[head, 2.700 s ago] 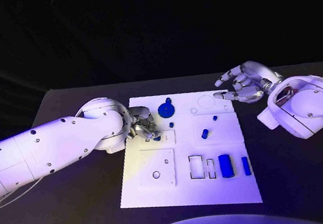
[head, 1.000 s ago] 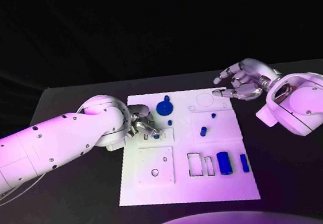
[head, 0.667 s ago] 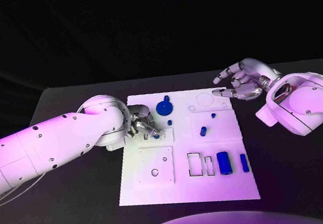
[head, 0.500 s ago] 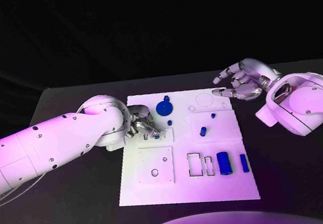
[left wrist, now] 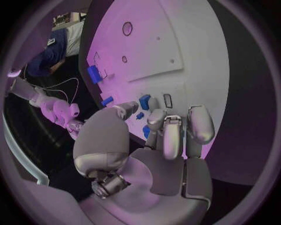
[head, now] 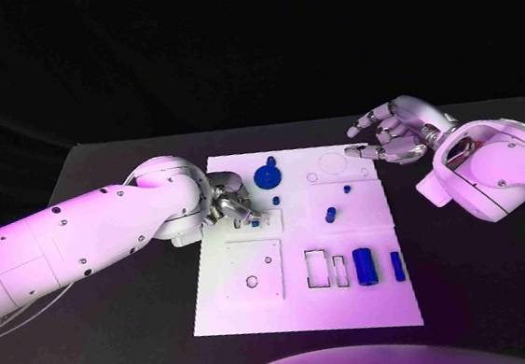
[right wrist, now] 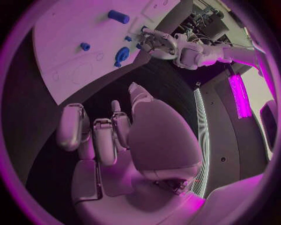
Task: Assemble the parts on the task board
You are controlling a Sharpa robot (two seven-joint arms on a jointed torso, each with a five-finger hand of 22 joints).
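The white task board (head: 249, 302) lies in the middle of the black table. My left hand (head: 229, 204) reaches down onto its far left part. There the thumb and a finger are open around a small blue part (head: 254, 223) beside a narrow slot (left wrist: 168, 101); the same part (left wrist: 144, 101) shows at the fingertips in the left wrist view. A round blue part (head: 268, 177) stands just beyond that hand. My right hand (head: 391, 137) hovers above the board's far right corner, fingers loosely bent and apart, holding nothing.
Two small blue parts (head: 347, 189) (head: 331, 214) sit mid-board. Two blue blocks (head: 363, 265) (head: 396, 264) stand beside empty rectangular slots (head: 318, 268) near the front. A ring hole (head: 252, 283) marks the left panel. Bare table (head: 115, 358) surrounds the board.
Almost nothing has moved. My left hand stays at the small blue part and my right hand keeps hovering at the far right corner.
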